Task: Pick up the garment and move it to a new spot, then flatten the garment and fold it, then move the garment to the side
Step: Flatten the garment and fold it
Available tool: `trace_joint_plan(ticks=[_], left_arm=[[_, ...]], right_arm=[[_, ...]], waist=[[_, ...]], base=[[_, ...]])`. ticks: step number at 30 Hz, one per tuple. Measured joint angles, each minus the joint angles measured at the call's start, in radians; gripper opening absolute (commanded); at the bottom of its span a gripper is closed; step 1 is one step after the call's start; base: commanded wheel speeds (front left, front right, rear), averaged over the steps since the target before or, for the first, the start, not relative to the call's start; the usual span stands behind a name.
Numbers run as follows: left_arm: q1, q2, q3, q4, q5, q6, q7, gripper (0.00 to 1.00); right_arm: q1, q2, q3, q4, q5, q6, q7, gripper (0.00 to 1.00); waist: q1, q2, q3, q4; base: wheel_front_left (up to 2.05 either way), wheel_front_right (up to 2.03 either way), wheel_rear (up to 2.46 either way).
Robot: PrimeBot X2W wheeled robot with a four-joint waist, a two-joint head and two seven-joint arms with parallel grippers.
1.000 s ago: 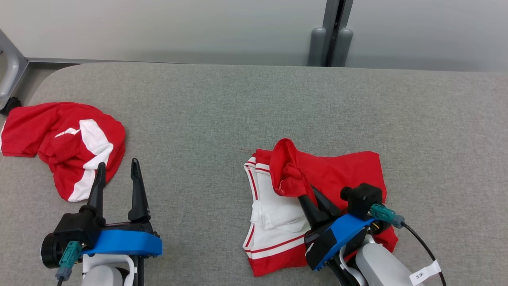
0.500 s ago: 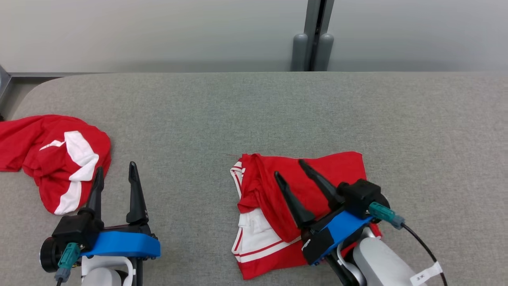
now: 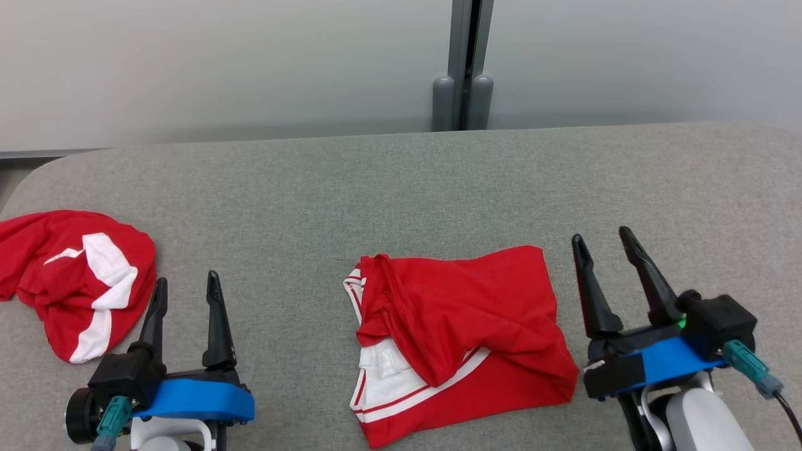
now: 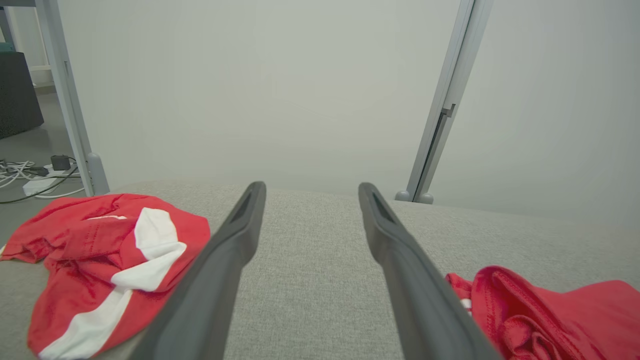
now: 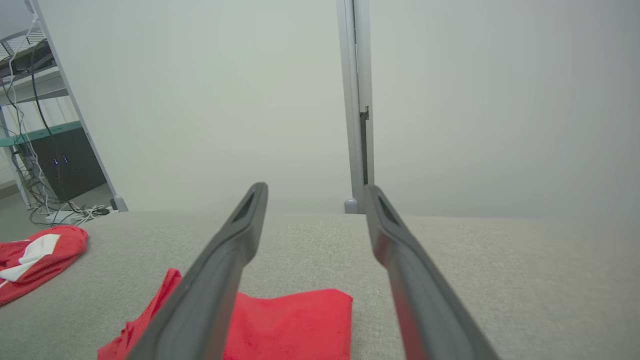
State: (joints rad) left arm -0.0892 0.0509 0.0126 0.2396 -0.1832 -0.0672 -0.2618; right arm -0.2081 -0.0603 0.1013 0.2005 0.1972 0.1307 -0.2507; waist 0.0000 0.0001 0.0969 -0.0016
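Head view: second garment [image 3: 75, 282] cut by left edge; bench [image 3: 401, 181] runs off both sides. Garment [image 3: 463, 319]: white panel mostly under the red flap, layers beneath can't be told. Arms behind left claw [image 3: 187, 279] & right claw [image 3: 599, 234] cut by bottom edge; cable [image 3: 786, 406] exits at right edge. L wrist view: garment runs off bottom/right edges, part behind left claw. R wrist view: garment partly behind right claw, cut at bottom; floor cables [image 5: 65, 215] too small to sort.
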Motion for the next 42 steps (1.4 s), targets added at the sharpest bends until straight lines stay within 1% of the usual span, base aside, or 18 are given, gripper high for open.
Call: trace_joint_plan(ticks=[3, 6, 12, 16, 21, 26, 32, 33, 35, 42], left_arm=[[0.006, 0.0, 0.0, -0.001, 0.001, 0.0, 0.0, 1.0], [0.015, 0.0, 0.001, -0.004, 0.003, 0.0, 0.0, 1.0], [0.027, 0.0, -0.005, -0.006, 0.009, -0.001, 0.0, 1.0], [0.028, 0.0, -0.039, -0.005, 0.017, -0.01, 0.0, 1.0], [0.006, 0.0, -0.144, 0.021, 0.018, -0.032, 0.0, 1.0], [-0.022, 0.0, -0.286, 0.072, 0.016, -0.05, 0.005, 1.0], [-0.054, 0.002, -0.431, 0.111, 0.008, -0.058, 0.063, 1.0], [-0.058, 0.011, -0.478, 0.116, -0.003, -0.061, 0.081, 1.0], [-0.061, 0.026, -0.524, 0.116, -0.019, -0.062, 0.094, 1.0], [-0.063, 0.066, -0.637, 0.114, -0.084, -0.062, 0.12, 1.0]], right_arm=[[0.05, 0.0, -0.055, -0.033, -0.021, 0.0, 0.011, 1.0], [0.102, 0.002, -0.086, -0.063, -0.031, 0.0, 0.023, 1.0], [0.158, 0.007, -0.112, -0.094, -0.037, 0.0, 0.041, 1.0], [0.158, 0.009, -0.114, -0.109, -0.035, 0.0, 0.052, 1.0], [0.155, 0.009, -0.118, -0.109, -0.033, 0.0, 0.056, 1.0], [0.15, 0.009, -0.116, -0.107, -0.033, 0.0, 0.058, 1.0], [0.139, 0.01, -0.116, -0.1, -0.029, 0.0, 0.055, 1.0], [0.135, 0.01, -0.119, -0.097, -0.027, 0.0, 0.054, 1.0], [0.132, 0.01, -0.121, -0.095, -0.026, 0.0, 0.049, 1.0], [0.127, 0.01, -0.124, -0.084, -0.017, 0.0, 0.036, 1.0]], waist=[[0.0, 0.0, -0.008, 0.0], [0.0, 0.0, -0.015, -0.001], [-0.0003, 0.0, -0.017, -0.001], [-0.0002, 0.0, -0.012, 0.0], [-0.0001, 0.0, -0.008, 0.006], [-0.0001, 0.0, 0.0, 0.002], [0.0, 0.0, 0.022, -0.017], [0.0, 0.0, 0.031, -0.024], [0.0, 0.0, 0.04, -0.031], [0.0, 0.0, 0.065, -0.05]], base=[[0.0, 0.0, 0.0], [0.0, 0.0, 0.0], [0.0, 0.0, 0.0], [0.0, 0.0, 0.0], [0.0, 0.0, 0.0], [0.0, 0.0, 0.0], [0.0, 0.0, 0.0], [0.0, 0.0, 0.0], [0.0, 0.0, 0.0], [0.0, 0.0, 0.0]])
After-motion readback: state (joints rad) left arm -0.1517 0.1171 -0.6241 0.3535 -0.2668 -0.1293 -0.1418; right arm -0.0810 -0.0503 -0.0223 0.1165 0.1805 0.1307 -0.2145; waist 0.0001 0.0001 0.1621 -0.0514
